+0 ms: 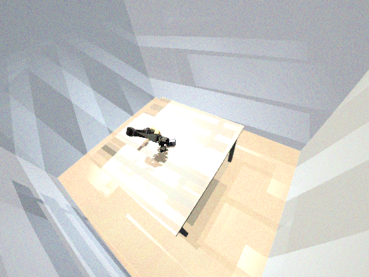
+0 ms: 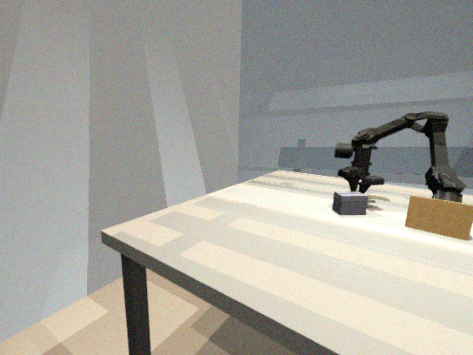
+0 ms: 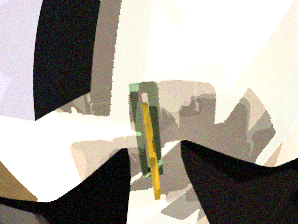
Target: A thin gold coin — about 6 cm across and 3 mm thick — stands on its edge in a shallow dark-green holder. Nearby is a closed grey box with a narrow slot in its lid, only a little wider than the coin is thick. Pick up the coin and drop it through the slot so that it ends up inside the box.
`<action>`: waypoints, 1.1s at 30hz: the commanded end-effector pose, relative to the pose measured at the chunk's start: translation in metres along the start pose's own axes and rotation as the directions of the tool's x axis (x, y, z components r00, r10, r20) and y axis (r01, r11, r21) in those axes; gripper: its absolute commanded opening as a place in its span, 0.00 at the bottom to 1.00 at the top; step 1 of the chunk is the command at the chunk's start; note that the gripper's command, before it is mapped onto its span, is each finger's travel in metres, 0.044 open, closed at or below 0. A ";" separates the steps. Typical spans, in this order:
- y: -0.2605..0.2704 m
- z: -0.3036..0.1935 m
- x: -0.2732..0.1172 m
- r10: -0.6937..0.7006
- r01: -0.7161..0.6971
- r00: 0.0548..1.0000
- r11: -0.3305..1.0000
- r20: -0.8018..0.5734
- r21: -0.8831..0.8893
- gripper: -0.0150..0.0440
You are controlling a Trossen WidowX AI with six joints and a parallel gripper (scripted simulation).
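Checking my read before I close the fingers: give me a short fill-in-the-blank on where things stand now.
1. The coin stands on its edge in its ____ holder.
2. The gripper holds ____.
3. In the wrist view, the coin lines up with the ____ between the two fingers.
4. In the exterior view, the grey box sits on the ____.

Missing words: green; nothing; gap; table

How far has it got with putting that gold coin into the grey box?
Early days. The coin stands on edge in its green holder, untouched. The claw hangs just above it, fingers part-open on either side and holding nothing. Left to do: close on the coin, lift it, carry it to the box and drop it through the slot.
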State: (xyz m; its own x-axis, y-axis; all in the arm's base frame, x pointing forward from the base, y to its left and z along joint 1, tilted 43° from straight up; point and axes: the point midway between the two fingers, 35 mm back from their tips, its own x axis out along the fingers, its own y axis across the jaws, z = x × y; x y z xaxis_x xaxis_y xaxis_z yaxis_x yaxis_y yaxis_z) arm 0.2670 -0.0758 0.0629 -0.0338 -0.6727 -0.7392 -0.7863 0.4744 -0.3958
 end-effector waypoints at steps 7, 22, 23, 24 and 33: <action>0.002 -0.002 0.018 -0.001 0.001 1.000 1.000 -0.009 -0.009 0.53; 0.003 -0.003 0.028 -0.002 0.002 1.000 1.000 -0.011 -0.009 0.25; 0.003 -0.003 0.028 -0.002 0.002 1.000 1.000 -0.011 -0.009 0.25; 0.003 -0.003 0.028 -0.002 0.002 1.000 1.000 -0.011 -0.009 0.25; 0.003 -0.003 0.028 -0.003 0.002 1.000 1.000 -0.011 -0.008 0.25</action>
State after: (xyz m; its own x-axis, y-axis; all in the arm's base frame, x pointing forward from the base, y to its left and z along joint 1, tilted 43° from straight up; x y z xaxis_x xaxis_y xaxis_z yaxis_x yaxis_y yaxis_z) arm 0.2625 -0.0947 0.0433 -0.0378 -0.6764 -0.7356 -0.7884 0.4725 -0.3940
